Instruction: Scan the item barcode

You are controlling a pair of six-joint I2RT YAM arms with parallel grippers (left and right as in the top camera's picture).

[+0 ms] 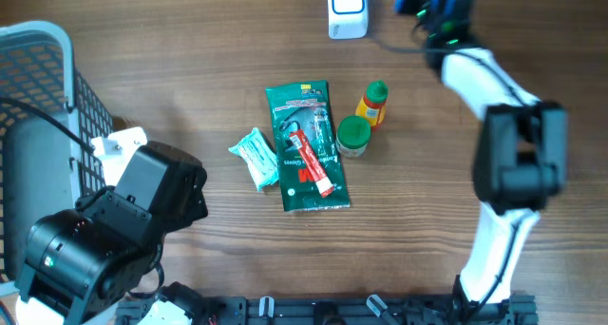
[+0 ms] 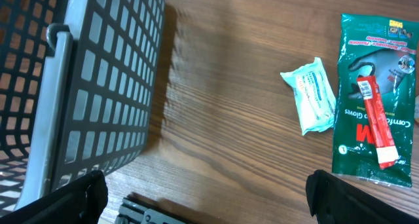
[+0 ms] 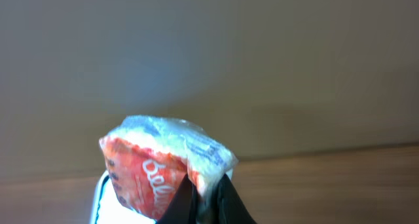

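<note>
- Right gripper [image 3: 206,199]: fingers clenched on the lower edge of an orange packet [image 3: 157,168]. The packet stands up above the fingertips, crinkled, with white script on its face.
- Overhead: the right arm is reached to the far edge of the table [image 1: 190,78]. The white scanner [image 1: 347,9] stands just beside the fingers, apart from them.
- Right wrist view: a white edge shows below and to the left of the fingertips, probably the scanner top. A pale printed patch sits on the packet's upper right, too blurred to call a barcode.
- Left gripper [image 2: 206,188]: released, fingers spread wide, nothing between them. The basket [image 2: 98,86] is off to one side of the fingers. A wipes pouch [image 2: 313,94] and a green glove pack [image 2: 373,99] lie ahead on the other side, well clear.
- Step in hand (judgement): carrying the held packet away from the scanner; no sign here of a read.
- Next move calls for carrying the packet off to the right and letting it go. The film is slack, so the grip needs to stay firm until then.
</note>
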